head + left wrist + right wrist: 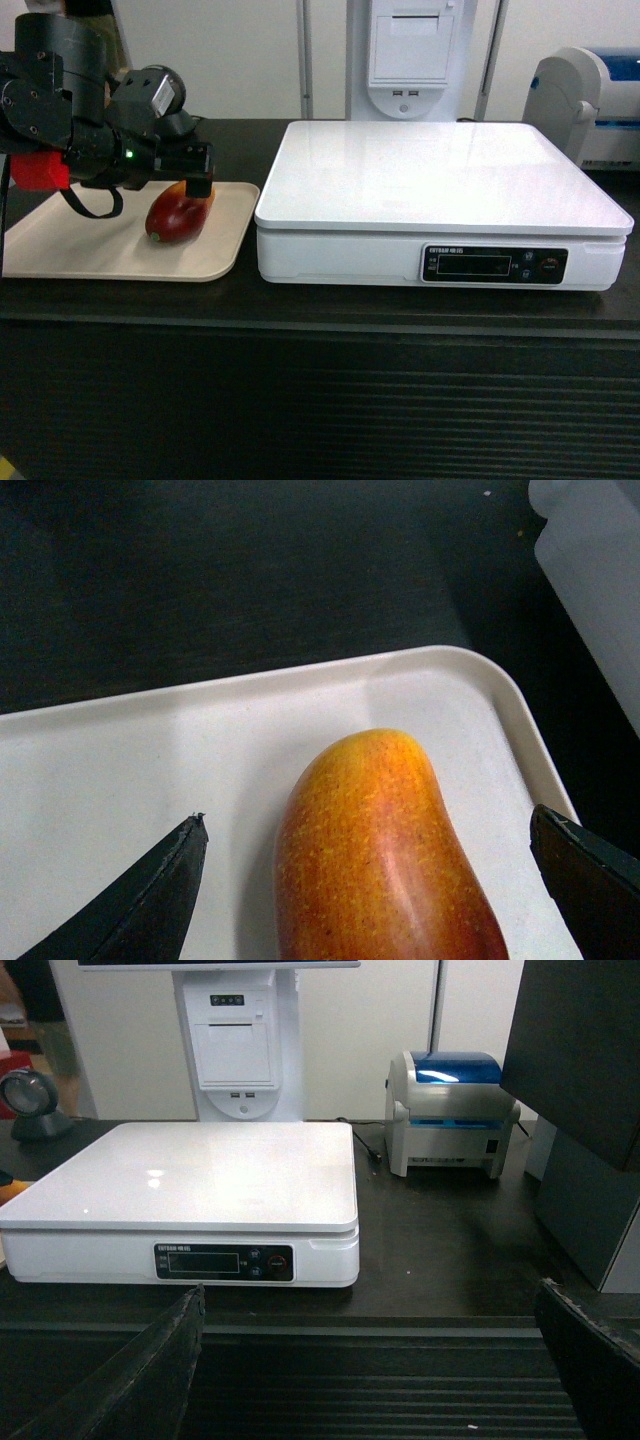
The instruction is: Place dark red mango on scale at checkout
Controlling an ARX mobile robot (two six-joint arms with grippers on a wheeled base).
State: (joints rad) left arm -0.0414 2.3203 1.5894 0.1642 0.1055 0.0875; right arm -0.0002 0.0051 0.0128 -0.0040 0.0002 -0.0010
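- Our left gripper (370,880) has its jaws spread wide, one on each side of the mango (385,855), holding nothing yet.
- The mango lies on the tray (90,250), between the jaws, ready for a grasp.
- Our right gripper (380,1360) waits open and empty, facing the scale (200,1175) on the counter (320,310).

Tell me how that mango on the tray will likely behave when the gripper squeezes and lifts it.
The dark red mango looks glossy and rounded, so it may slip between the left gripper's fingers. Lying on its side on the flat tray, it could roll if nudged.
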